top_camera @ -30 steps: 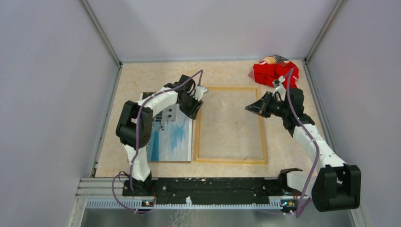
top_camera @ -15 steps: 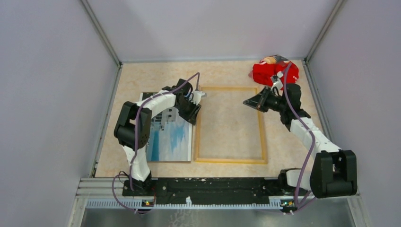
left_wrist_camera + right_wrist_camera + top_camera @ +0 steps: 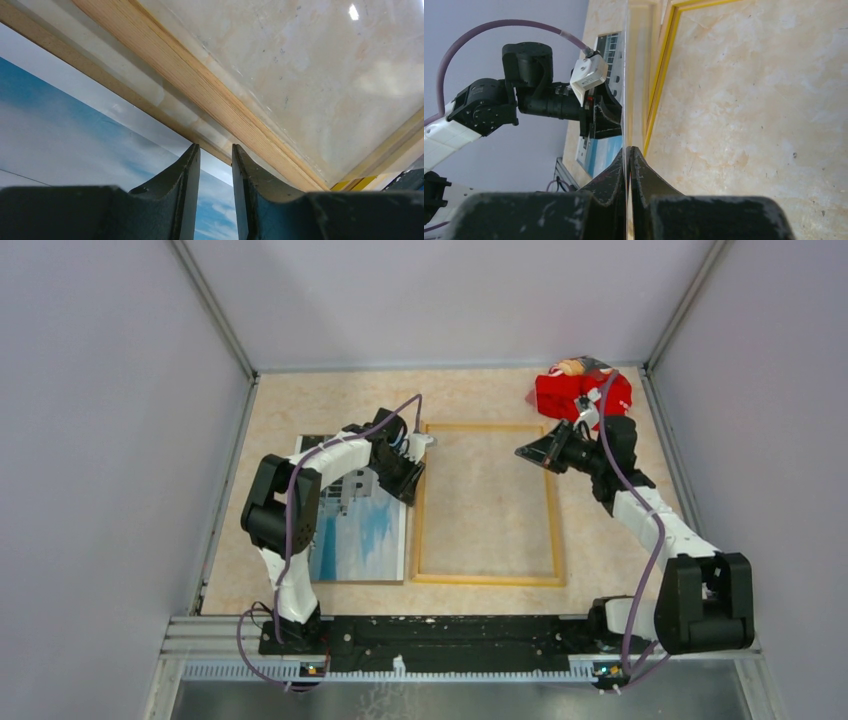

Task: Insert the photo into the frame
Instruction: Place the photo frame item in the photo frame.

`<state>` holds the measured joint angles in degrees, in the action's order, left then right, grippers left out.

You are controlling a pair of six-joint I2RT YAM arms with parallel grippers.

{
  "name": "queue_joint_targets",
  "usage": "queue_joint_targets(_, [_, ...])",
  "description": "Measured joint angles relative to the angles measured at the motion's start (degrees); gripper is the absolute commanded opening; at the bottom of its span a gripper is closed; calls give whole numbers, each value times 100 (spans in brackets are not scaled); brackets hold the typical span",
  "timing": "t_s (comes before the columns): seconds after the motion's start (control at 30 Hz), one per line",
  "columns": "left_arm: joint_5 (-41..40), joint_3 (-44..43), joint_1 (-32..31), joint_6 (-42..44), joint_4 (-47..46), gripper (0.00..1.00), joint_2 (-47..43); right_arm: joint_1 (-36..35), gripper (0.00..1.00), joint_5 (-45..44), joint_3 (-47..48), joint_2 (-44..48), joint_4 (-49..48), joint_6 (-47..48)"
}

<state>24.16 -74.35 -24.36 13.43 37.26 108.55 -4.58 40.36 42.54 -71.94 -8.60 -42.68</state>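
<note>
Top external: glossy paper photo point(image 3: 365, 535) lies flat near the worktop's left edge, just beside the thin wooden frame point(image 3: 487, 427) mid-worktop. Left wrist: left gripper point(image 3: 216, 150), jaws narrowly apart, over the print's border (it could crease). Right wrist: right gripper point(image 3: 628, 150) pinches a clear stiff pane point(image 3: 636, 90); being slick, it may slip.

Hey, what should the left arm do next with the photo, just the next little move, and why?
Probably close the left gripper on the photo's edge nearest the frame. Its jaws stand narrowly apart right there, and the photo lies flat outside the frame. The right gripper is shut on a clear sheet.
</note>
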Motion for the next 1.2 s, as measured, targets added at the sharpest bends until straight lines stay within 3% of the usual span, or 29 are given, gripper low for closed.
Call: queue_joint_targets(1.2, [50, 216, -33, -7, -219, 20, 0, 61, 0, 111, -396, -448, -684, -1600])
